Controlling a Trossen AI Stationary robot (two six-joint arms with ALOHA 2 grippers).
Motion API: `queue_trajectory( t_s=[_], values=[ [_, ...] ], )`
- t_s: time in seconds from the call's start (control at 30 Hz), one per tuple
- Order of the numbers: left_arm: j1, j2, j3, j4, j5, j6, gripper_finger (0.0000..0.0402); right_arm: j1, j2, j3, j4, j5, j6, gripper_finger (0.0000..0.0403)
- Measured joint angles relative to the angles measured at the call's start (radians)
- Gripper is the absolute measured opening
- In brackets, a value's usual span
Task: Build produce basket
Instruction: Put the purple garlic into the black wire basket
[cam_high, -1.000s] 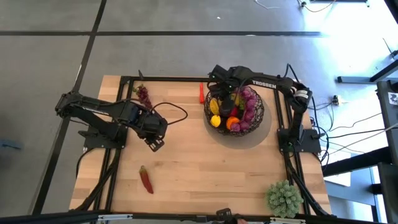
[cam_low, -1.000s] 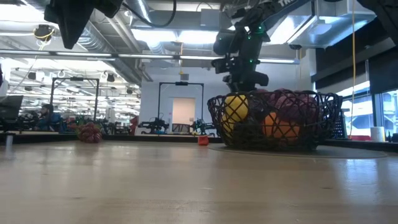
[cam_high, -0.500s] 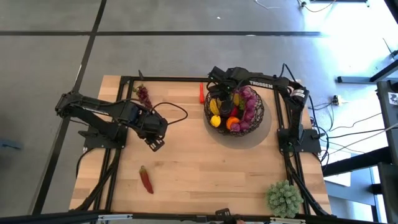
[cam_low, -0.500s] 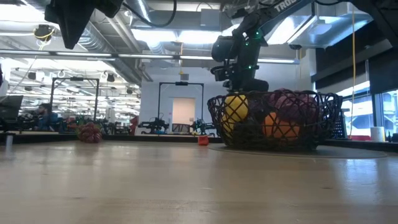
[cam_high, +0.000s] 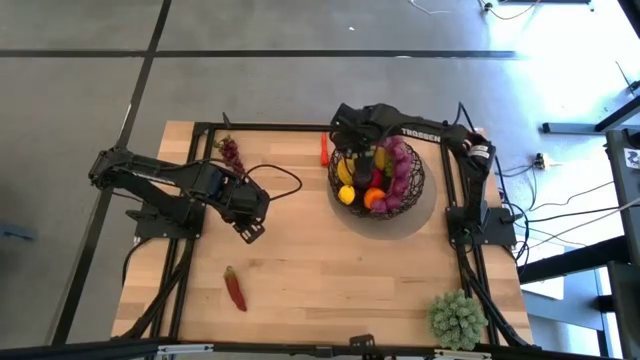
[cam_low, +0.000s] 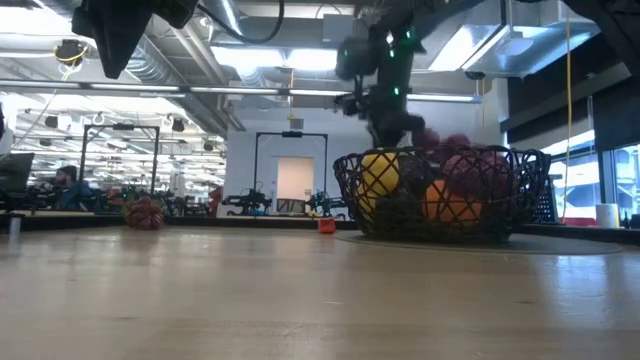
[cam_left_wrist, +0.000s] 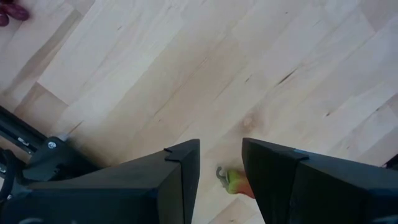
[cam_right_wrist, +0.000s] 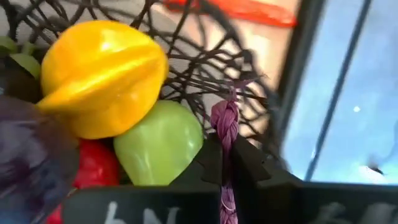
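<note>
The dark wire basket (cam_high: 345, 195) stands on a grey mat at the table's far right. It holds yellow fruit (cam_right_wrist: 99, 74), a green apple (cam_right_wrist: 158, 146), an orange (cam_high: 377, 200) and a purple bunch (cam_high: 402, 165). My right gripper (cam_high: 362, 152) hangs over the basket's far-left rim, shut on a thin purple stalk. My left gripper (cam_high: 250, 232) hovers over the table's left half, open with nothing between its fingers. A red chilli (cam_high: 235, 290) lies near the front left, its green stem end (cam_left_wrist: 233, 182) showing below the left fingers. Purple grapes (cam_high: 230, 152) lie at the far left. My right gripper pinches a thin twisted purple stalk (cam_right_wrist: 225, 124) between its two fingers (cam_right_wrist: 210, 163). The stalk runs along the fingers and sticks out past their tips. The fingers slant down from above, over the basket's far-left rim. What the stalk's hidden end joins cannot be seen.
An orange-red piece of produce (cam_high: 323, 150) lies by the table's far edge, left of the basket. A spiky pale green plant ball (cam_high: 458, 318) sits at the near right corner. Bare wood lies across the table's middle (cam_high: 330, 265).
My right gripper has risen a little above the basket's rim and tipped slightly, staying over the basket's far-left side. The left arm has kept still.
</note>
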Motion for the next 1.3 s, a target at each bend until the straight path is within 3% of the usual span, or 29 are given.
queue_trajectory(
  t_s=[0.17,0.4,0.63,0.8,0.93,1.03,1.17,1.3],
  values=[
    [0.0,0.0,0.0,0.0,0.0,0.003,0.011,0.018,0.0,0.169,-0.154,0.046,0.107,0.0003],
    [0.0,0.0,0.0,0.0,0.0,0.03,0.011,0.049,0.0,0.391,-0.392,0.215,0.244,0.0001],
    [0.0,0.0,0.0,0.0,0.0,0.057,0.011,0.094,-0.006,0.521,-0.575,0.331,0.39,0.0001],
    [0.0,0.0,0.0,0.0,-0.015,0.058,0.011,0.124,-0.054,0.521,-0.576,0.414,0.423,0.0],
    [0.0,0.0,0.0,0.001,-0.036,0.063,0.011,0.13,-0.106,0.52,-0.576,0.419,0.471,0.0],
    [0.0,0.0,0.0,0.03,-0.108,0.102,0.011,0.13,-0.168,0.501,-0.573,0.409,0.53,0.0],
    [0.001,0.0,0.0,0.084,-0.19,0.157,0.011,0.13,-0.272,0.392,-0.572,0.404,0.641,0.0],
    [0.03,0.0,0.0,0.094,-0.207,0.193,0.011,0.13,-0.405,0.223,-0.577,0.417,0.774,0.0]
  ],
)
